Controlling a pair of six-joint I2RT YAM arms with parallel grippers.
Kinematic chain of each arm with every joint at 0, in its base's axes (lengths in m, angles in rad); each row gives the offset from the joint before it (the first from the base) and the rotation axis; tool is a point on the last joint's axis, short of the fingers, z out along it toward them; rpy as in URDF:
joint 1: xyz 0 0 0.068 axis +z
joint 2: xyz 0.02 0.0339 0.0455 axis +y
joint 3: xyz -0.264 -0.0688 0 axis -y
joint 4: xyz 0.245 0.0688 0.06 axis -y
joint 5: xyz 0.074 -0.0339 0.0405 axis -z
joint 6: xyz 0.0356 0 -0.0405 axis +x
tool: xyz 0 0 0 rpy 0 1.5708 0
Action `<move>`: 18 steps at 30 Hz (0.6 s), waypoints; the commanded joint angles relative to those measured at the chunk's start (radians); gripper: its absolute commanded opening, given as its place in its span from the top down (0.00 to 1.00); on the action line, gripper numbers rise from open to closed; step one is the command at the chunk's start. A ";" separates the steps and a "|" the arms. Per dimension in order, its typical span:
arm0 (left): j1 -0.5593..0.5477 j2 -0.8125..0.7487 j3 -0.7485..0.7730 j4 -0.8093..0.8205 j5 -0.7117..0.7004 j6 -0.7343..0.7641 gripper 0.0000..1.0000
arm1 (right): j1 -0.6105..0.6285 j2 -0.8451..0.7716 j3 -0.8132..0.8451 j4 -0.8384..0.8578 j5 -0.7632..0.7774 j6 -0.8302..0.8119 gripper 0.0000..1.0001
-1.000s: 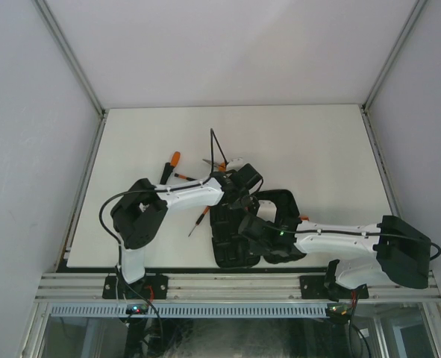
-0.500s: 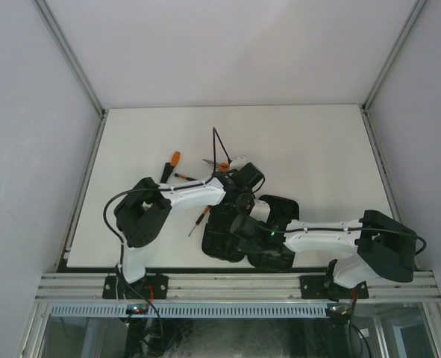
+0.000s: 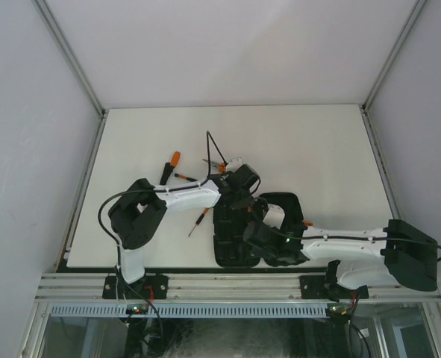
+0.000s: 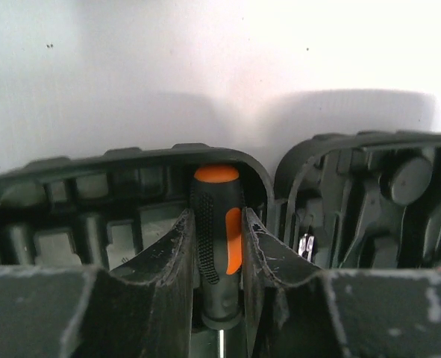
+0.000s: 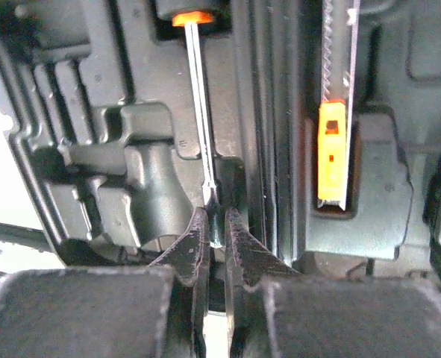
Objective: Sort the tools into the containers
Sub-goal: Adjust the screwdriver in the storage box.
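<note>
I count one black ribbed plastic clamshell case (image 3: 227, 253), lying open in two halves at the near edge of the white table (image 3: 317, 149), about midway along it. Four tools lie loose on the table. A thick orange-and-black screwdriver (image 3: 169, 165) and a thin screwdriver (image 3: 183, 177) sit just beside each other, left of the case toward the table's middle. A second thin screwdriver (image 3: 198, 221) lies just off the case's left side. An orange-handled tool (image 3: 219, 162) with metal tips lies by the case's far end, too small for me to name. Inside the case I see two things. One is a long-shafted screwdriver (image 5: 198, 104) with an orange-and-black handle, running along the left half with its handle end close to the far rim. The other is an orange tool with a toothed metal strip (image 5: 332, 149), seated in a moulded slot on the other side of the central ridge. My left gripper (image 4: 217, 220) is partly closed, clamped on that long screwdriver's handle. My right gripper (image 5: 214, 220) has its fingers almost together, pinching the tip of the same screwdriver's shaft.
</note>
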 commanded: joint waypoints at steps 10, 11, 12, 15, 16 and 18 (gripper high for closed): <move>0.025 0.005 -0.159 -0.178 0.028 -0.001 1.00 | -0.117 -0.018 0.038 -0.445 -0.042 -0.249 1.00; 0.025 0.003 -0.160 -0.177 0.029 0.000 1.00 | -0.124 0.003 0.053 -0.449 -0.046 -0.267 1.00; 0.025 0.002 -0.160 -0.178 0.028 -0.002 1.00 | -0.128 0.026 0.068 -0.456 -0.047 -0.282 1.00; 0.025 0.000 -0.159 -0.177 0.026 -0.009 1.00 | -0.129 0.123 0.111 -0.475 -0.058 -0.314 1.00; 0.025 0.001 -0.158 -0.177 0.028 -0.011 1.00 | -0.125 0.155 0.120 -0.478 -0.062 -0.319 1.00; 0.025 0.002 -0.159 -0.168 0.037 -0.019 1.00 | -0.115 0.208 0.135 -0.480 -0.064 -0.320 1.00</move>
